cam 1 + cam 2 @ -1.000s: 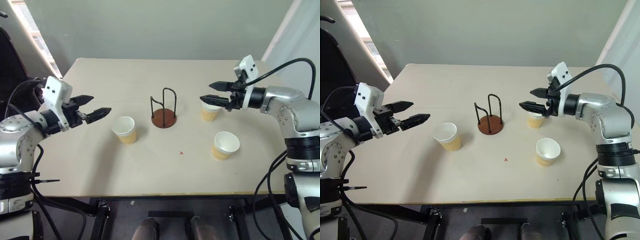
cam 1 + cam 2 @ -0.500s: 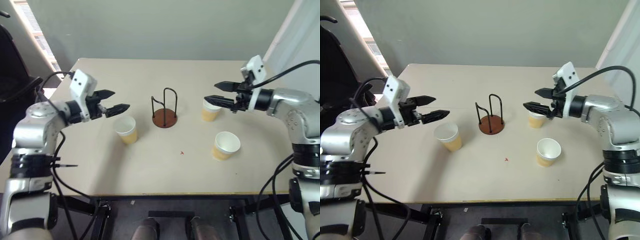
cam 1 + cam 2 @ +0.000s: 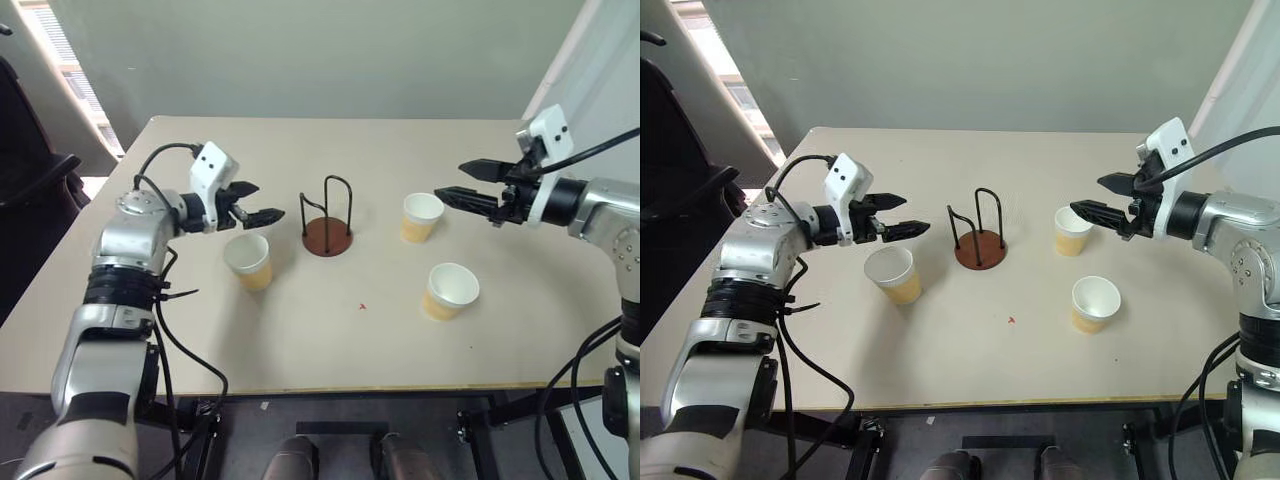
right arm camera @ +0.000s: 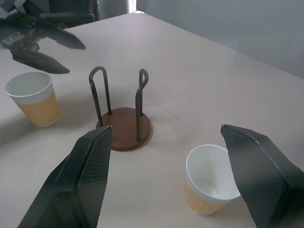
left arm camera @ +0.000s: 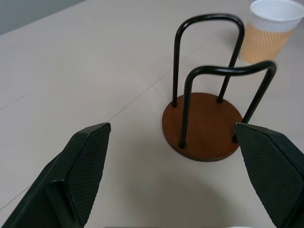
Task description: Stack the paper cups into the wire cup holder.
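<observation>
My left tool (image 3: pixel 262 206), spread empty, has swung in over the nearest paper cup (image 3: pixel 248 260), light and crushable, best pinched gently at its rim.

We seem to be in a plain test room or lab: a bare beige worktop (image 3: pixel 330 330) on a black metal frame (image 3: pixel 200 425), blank grey-green wall (image 3: pixel 330 50) behind, a window (image 3: pixel 70 70) with blinds at the left, a white curtain (image 3: pixel 590 70) at the right.
</observation>
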You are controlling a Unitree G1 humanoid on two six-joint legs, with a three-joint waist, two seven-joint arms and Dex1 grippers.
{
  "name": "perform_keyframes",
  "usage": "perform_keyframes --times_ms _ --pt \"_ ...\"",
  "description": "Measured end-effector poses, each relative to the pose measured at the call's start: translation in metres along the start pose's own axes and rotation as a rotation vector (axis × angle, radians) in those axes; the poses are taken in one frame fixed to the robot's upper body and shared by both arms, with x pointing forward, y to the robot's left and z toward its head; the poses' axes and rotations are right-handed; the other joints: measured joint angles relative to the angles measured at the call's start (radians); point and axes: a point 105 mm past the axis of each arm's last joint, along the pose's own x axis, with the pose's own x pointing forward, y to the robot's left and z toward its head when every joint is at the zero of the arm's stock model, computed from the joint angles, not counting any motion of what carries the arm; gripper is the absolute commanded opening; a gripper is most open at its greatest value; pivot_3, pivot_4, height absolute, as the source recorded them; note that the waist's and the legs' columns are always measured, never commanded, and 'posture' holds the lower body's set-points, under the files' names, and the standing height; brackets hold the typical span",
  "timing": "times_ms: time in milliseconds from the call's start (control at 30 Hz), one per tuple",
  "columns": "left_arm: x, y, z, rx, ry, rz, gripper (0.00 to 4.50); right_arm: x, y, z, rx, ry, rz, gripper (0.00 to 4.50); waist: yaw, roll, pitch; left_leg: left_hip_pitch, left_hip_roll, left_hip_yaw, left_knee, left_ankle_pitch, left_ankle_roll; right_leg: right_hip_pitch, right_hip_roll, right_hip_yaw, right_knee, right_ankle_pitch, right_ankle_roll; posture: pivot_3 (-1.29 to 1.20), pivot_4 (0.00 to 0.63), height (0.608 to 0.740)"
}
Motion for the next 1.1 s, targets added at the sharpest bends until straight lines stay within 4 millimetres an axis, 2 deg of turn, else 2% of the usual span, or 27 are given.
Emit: perform_keyframes --times_ms 200,267,367,633,867,1100 --pt "0.014 0.003 0.001 0.011 -0.002 0.028 4.5 -0.003 0.008 0.001 0.009 -0.001 0.035 3.76 0.004 0.0 0.0 -0.003 0.0 0.0 0.002 0.001 0.001 0.0 0.0 0.0 -0.003 0.001 0.003 0.0 0.15 0.74" --pt "0.019 0.0 0.001 0.009 -0.009 0.019 4.5 -0.006 0.017 0.005 0.007 0.0 0.088 3.76 0.006 0.0 0.0 -0.004 -0.001 0.001 0.002 0.006 -0.006 0.0 0.0 0.0 -0.004 0.0 0.004 0.0 0.15 0.74" --pt "0.025 -0.002 0.004 0.006 -0.015 0.004 4.5 -0.009 0.032 0.011 -0.014 -0.005 0.171 3.76 0.007 0.0 0.0 -0.005 -0.001 0.001 0.003 0.006 -0.006 0.0 0.0 0.0 -0.004 -0.001 0.005 0.0 0.15 0.74" --pt "0.039 -0.01 0.008 0.013 -0.018 -0.048 4.5 -0.012 0.051 0.016 -0.011 -0.001 0.264 3.76 0.008 0.0 0.0 -0.005 -0.001 0.001 0.005 0.005 -0.005 0.0 -0.001 0.0 -0.004 -0.002 0.006 0.0 0.15 0.74" --pt "0.053 -0.016 0.012 0.027 -0.016 -0.076 4.5 -0.014 0.08 0.02 -0.024 0.002 0.382 3.76 0.009 0.0 0.0 -0.007 -0.001 0.002 0.008 0.004 -0.003 0.0 0.0 0.0 -0.004 -0.001 0.008 0.0 0.15 0.74" --pt "0.067 -0.028 0.004 0.031 0.006 -0.111 4.5 -0.014 0.085 0.018 -0.013 0.01 0.38 3.76 0.01 0.0 0.0 -0.008 -0.001 0.002 0.013 0.003 -0.001 0.001 -0.001 0.001 -0.003 -0.001 0.01 0.0 0.15 0.74"
